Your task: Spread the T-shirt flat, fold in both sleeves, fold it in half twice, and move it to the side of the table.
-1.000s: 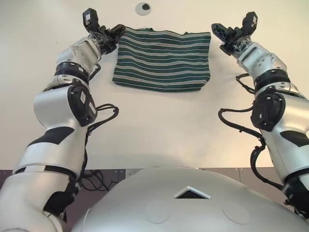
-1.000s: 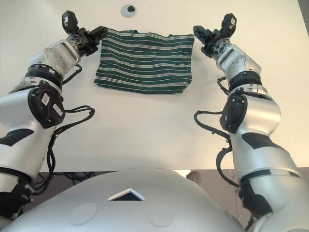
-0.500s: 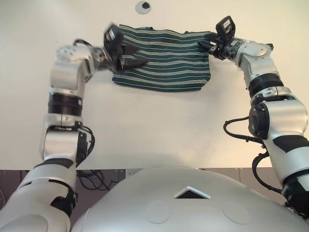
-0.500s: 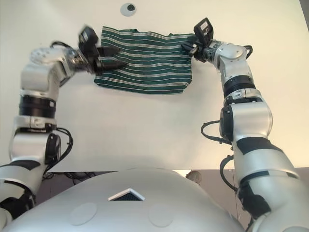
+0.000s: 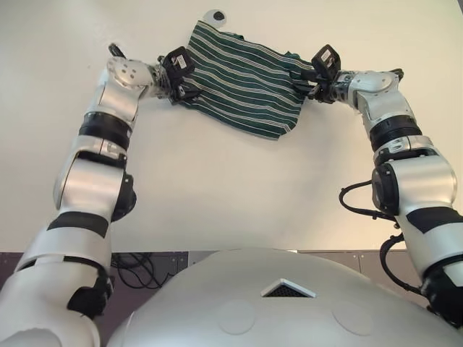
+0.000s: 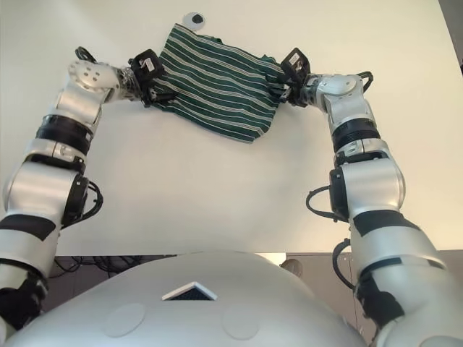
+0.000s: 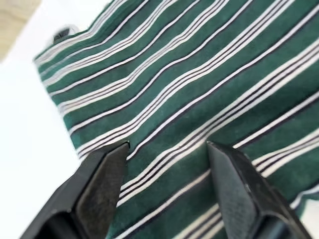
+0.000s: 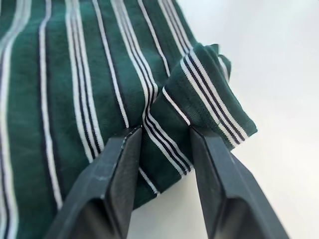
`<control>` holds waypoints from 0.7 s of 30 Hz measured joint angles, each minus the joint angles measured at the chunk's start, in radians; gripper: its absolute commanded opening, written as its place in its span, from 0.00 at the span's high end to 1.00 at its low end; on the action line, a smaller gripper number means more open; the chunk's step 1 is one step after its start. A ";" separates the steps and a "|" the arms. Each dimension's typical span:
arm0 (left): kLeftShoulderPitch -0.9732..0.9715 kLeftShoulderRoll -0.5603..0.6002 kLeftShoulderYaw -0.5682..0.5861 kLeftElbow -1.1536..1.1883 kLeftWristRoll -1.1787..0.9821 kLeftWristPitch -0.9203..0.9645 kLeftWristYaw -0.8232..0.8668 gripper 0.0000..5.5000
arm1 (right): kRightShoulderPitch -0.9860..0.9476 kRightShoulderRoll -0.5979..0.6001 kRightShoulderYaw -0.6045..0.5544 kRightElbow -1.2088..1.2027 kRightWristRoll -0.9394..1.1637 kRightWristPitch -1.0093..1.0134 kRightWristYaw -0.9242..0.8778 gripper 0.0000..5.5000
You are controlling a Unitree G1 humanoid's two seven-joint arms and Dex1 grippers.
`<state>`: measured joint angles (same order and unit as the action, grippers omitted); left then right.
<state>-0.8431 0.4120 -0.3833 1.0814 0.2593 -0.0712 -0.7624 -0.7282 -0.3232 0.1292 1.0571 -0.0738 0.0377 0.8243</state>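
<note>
The green T-shirt (image 5: 242, 79) with white stripes lies folded into a rectangle, askew at the far middle of the white table (image 5: 217, 195). My left gripper (image 5: 181, 85) is at the shirt's left edge; in the left wrist view (image 7: 167, 147) its fingers (image 7: 104, 184) stand open, spread over the striped cloth. My right gripper (image 5: 307, 81) is at the shirt's right edge. The right wrist view (image 8: 164, 133) shows it part open on the T-shirt, with a raised ridge of cloth (image 8: 199, 79) between its fingers (image 8: 117, 169).
A small round white disc (image 5: 215, 15) lies on the table just beyond the shirt's far corner, touching or nearly touching it. Bare white tabletop stretches to both sides and toward me. The table's near edge (image 5: 181, 251) runs just above my body.
The shirt has swung from square to slanted, its far-left corner now near the disc and its near-right corner closer to me. Both grippers moved from outside the shirt onto its edges.
</note>
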 measured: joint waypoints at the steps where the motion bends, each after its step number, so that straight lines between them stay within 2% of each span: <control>1: -0.041 -0.008 -0.027 0.062 0.041 -0.050 0.012 0.48 | 0.049 0.003 -0.009 -0.095 0.025 0.040 0.002 0.69; 10: -0.116 -0.017 -0.042 0.165 0.072 -0.195 0.022 0.48 | 0.374 -0.015 -0.081 -0.882 0.105 0.561 -0.040 0.69; 12: -0.122 -0.017 -0.042 0.179 0.074 -0.204 0.023 0.48 | 0.457 -0.077 -0.087 -1.072 0.091 0.719 -0.059 0.69; 15: -0.125 -0.010 -0.031 0.203 0.071 -0.224 0.015 0.48 | 0.551 -0.161 -0.134 -1.330 0.077 0.940 -0.093 0.61; 18: -0.115 0.010 0.097 0.244 -0.037 -0.220 -0.126 0.48 | 0.523 -0.103 -0.291 -1.524 0.200 1.056 -0.126 0.53; 21: -0.116 0.024 0.269 0.243 -0.200 -0.170 -0.256 0.48 | 0.487 -0.036 -0.361 -1.470 0.309 1.015 -0.132 0.52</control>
<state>-0.9588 0.4360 -0.1145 1.3247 0.0593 -0.2409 -1.0182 -0.2407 -0.3587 -0.2319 -0.4127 0.2354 1.0529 0.6926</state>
